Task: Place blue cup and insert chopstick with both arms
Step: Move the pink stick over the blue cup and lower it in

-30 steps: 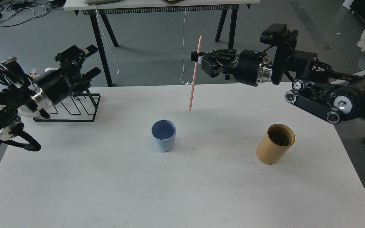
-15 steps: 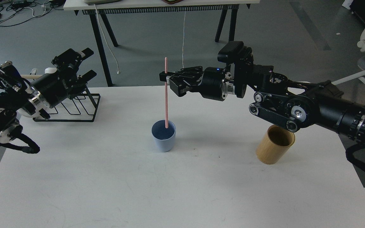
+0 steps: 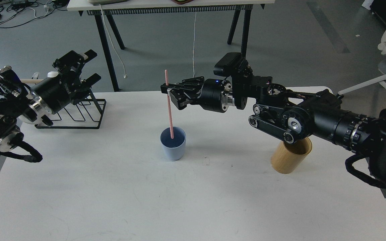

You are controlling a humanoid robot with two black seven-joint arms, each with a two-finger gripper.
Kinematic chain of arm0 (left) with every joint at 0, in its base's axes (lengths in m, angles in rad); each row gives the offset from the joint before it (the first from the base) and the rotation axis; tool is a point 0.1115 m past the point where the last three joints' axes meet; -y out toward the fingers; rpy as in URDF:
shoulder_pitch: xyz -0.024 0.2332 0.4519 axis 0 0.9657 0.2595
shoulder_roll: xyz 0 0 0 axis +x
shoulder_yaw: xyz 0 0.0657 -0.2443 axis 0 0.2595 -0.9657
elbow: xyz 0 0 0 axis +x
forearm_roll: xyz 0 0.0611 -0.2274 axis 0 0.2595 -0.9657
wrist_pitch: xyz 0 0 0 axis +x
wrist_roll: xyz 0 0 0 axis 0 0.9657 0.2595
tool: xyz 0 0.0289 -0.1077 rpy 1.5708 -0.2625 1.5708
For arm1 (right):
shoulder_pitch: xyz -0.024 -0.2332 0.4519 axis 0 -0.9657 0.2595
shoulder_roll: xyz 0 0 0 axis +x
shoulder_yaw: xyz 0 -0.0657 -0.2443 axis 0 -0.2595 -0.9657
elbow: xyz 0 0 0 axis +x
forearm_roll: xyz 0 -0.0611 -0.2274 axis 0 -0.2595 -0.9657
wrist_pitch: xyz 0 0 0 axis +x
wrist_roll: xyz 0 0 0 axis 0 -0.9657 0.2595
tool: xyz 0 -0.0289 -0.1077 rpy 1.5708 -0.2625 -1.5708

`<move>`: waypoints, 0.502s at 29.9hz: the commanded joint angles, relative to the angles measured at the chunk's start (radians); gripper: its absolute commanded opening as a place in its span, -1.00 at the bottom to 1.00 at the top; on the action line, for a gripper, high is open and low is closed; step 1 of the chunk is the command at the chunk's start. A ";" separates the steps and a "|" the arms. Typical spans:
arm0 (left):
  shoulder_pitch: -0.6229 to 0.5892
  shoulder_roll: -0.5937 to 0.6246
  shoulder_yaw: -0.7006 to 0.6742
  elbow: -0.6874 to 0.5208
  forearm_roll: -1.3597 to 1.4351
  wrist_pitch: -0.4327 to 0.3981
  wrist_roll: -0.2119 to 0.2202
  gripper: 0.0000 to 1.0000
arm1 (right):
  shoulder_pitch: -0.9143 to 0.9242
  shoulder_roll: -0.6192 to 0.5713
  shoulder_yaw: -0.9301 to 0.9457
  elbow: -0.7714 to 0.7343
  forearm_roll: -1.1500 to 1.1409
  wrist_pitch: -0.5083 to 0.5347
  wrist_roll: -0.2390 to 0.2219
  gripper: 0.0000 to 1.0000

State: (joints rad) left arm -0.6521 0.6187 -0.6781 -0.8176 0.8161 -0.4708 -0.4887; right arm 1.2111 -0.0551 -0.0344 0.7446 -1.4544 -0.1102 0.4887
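Note:
The pale-blue cup stands upright on the white table, left of centre. My right gripper reaches in from the right and is shut on the pink chopstick near its top. The chopstick hangs nearly upright, and its lower end is inside the cup's mouth. My left gripper is open and empty at the far left, above the black wire rack, well away from the cup.
A tan bamboo-coloured cylinder stands at the right, partly behind my right arm. A beige rod shows behind my left arm. Another table's legs stand beyond the far edge.
My right arm has swung left and down with the chopstick, from beside the cup to over it. The chopstick's lower end has gone into the cup. My left arm barely moved.

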 commanded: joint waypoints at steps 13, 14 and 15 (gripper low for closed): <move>0.003 -0.002 0.002 0.000 0.000 0.000 0.000 0.89 | -0.005 0.014 -0.056 0.004 0.002 -0.003 0.000 -0.26; 0.003 -0.002 0.002 0.000 0.000 0.000 0.000 0.89 | -0.005 0.014 -0.058 0.005 0.002 -0.003 0.000 -0.25; 0.003 -0.002 0.002 0.000 0.000 0.000 0.000 0.89 | -0.005 0.014 -0.058 0.007 0.002 -0.003 0.000 -0.21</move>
State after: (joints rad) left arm -0.6494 0.6175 -0.6765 -0.8176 0.8160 -0.4708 -0.4887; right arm 1.2059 -0.0413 -0.0914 0.7473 -1.4536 -0.1133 0.4887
